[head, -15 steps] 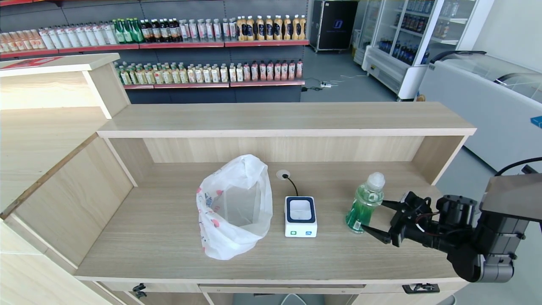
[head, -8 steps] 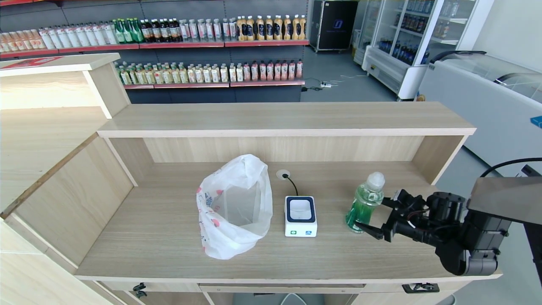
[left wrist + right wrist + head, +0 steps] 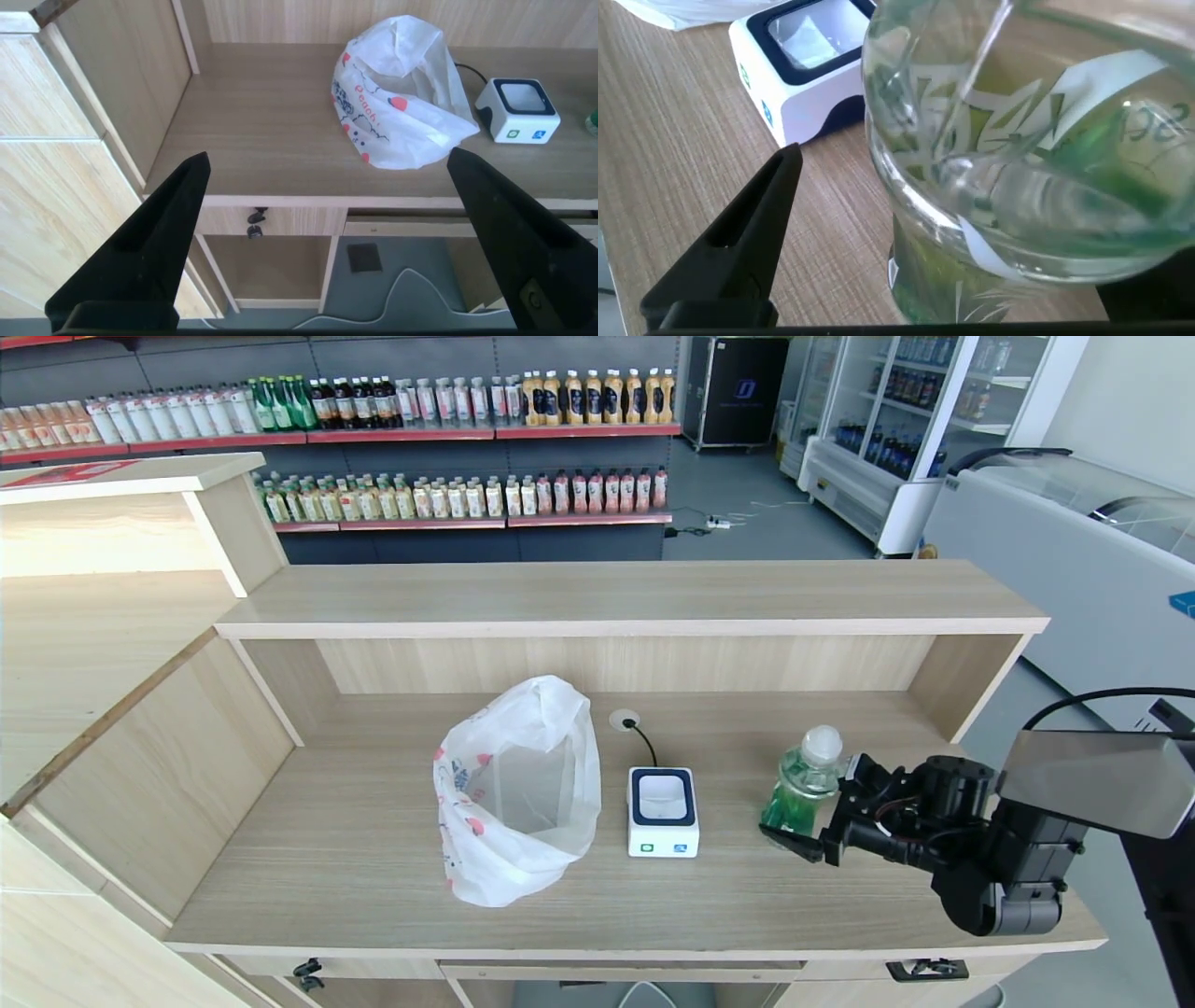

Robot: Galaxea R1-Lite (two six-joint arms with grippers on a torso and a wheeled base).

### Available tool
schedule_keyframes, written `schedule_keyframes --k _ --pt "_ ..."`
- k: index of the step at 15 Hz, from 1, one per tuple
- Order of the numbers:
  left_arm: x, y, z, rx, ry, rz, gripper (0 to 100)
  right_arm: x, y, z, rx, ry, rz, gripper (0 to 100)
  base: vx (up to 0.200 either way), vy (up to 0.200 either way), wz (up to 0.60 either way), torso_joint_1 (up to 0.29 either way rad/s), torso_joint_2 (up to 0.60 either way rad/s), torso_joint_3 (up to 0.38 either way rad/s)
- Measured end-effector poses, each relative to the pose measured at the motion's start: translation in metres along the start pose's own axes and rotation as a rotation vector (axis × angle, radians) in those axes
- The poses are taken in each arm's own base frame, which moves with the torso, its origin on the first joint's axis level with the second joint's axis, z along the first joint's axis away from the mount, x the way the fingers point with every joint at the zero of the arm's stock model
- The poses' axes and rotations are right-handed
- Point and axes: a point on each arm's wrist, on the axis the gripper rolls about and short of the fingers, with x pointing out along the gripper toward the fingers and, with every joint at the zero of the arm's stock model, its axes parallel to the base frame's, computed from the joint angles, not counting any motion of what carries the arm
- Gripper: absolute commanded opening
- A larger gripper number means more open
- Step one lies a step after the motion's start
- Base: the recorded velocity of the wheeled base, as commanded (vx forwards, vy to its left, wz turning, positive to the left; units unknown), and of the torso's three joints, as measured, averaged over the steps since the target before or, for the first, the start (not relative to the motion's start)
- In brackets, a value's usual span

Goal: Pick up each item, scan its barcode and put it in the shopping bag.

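Note:
A clear bottle of green drink [image 3: 801, 787] with a pale cap stands on the wooden counter [image 3: 373, 859], right of the white barcode scanner [image 3: 663, 810]. My right gripper [image 3: 820, 805] is open, with one finger on each side of the bottle's lower body. In the right wrist view the bottle [image 3: 1018, 187] looms close, a black finger [image 3: 738, 243] stands apart from it, and the scanner [image 3: 808, 56] lies beyond. The white shopping bag [image 3: 518, 793] stands open left of the scanner. My left gripper [image 3: 327, 161] hangs open off the counter's front edge, facing the bag [image 3: 402, 93].
A raised wooden ledge [image 3: 635, 602] and side panels wall in the counter at the back, left and right. The scanner's black cable [image 3: 642, 742] runs to a round hole behind it. There is bare counter in front of the scanner and left of the bag.
My right gripper has moved left along the counter until its fingers flank the bottle. The bottle's cap now sits slightly lower and to the left. Bag and scanner have not moved.

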Motion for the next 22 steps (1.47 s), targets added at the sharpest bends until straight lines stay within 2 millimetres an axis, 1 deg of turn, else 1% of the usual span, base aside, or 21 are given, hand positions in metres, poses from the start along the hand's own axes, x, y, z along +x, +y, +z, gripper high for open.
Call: schedule_keyframes --k 2,4,5,8,12,16,20,22 --pt "0.0 0.0 0.0 0.0 0.0 0.0 100 0.003 0.0 0.0 0.002 -0.005 0.004 100 0.0 0.0 0.0 0.0 0.0 0.0" --pt "0.0 0.0 0.0 0.0 0.0 0.0 100 0.007 -0.006 0.002 0.025 -0.02 -0.003 100 0.0 0.0 0.0 0.0 0.0 0.0" --pt "0.0 0.0 0.0 0.0 0.0 0.0 100 0.009 -0.009 0.003 0.029 -0.029 -0.008 0 0.0 0.0 0.0 0.0 0.0 0.0" --pt "0.0 0.0 0.0 0.0 0.0 0.0 100 0.011 -0.016 0.005 0.024 -0.045 -0.02 0 0.0 0.0 0.0 0.0 0.0 0.0" --pt "0.0 0.0 0.0 0.0 0.0 0.0 100 0.012 -0.016 -0.001 0.034 -0.039 -0.019 0 0.0 0.0 0.0 0.0 0.0 0.0" --pt "0.0 0.0 0.0 0.0 0.0 0.001 100 0.011 -0.019 -0.001 0.072 -0.041 -0.034 0 0.0 0.0 0.0 0.0 0.0 0.0" --pt "0.0 0.0 0.0 0.0 0.0 0.0 100 0.01 -0.023 0.003 0.077 -0.024 -0.096 0 0.0 0.0 0.0 0.0 0.0 0.0" --pt "0.0 0.0 0.0 0.0 0.0 0.0 100 0.009 -0.025 0.01 0.118 -0.033 -0.104 0 0.0 0.0 0.0 0.0 0.0 0.0"
